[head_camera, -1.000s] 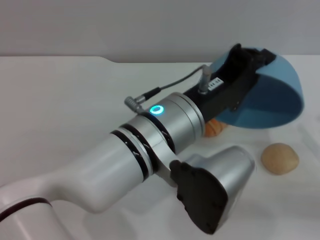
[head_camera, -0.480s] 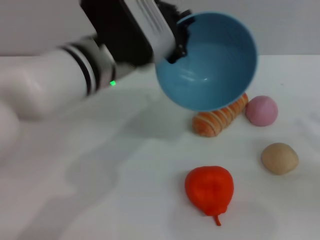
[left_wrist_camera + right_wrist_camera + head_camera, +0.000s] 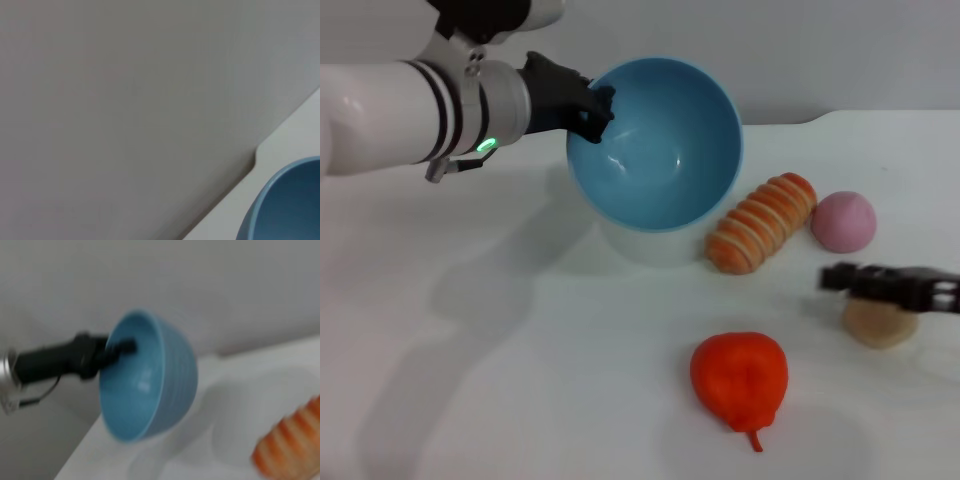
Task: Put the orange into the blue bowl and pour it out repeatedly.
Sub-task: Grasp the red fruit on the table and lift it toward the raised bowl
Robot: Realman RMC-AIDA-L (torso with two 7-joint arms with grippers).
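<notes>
a plain grey wall (image 3: 840, 50) rises behind the white table (image 3: 500, 380), evenly lit.

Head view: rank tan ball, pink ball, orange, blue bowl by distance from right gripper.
From the right gripper:
1. Tan ball, just beneath it.
2. Pink ball, behind it.
3. Orange, front centre.
4. Blue bowl, held up by the left gripper.

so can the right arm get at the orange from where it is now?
Probably yes. The right gripper hovers over the tan ball, and bare table lies between it and the orange; the left gripper holds the blue bowl clear.
</notes>
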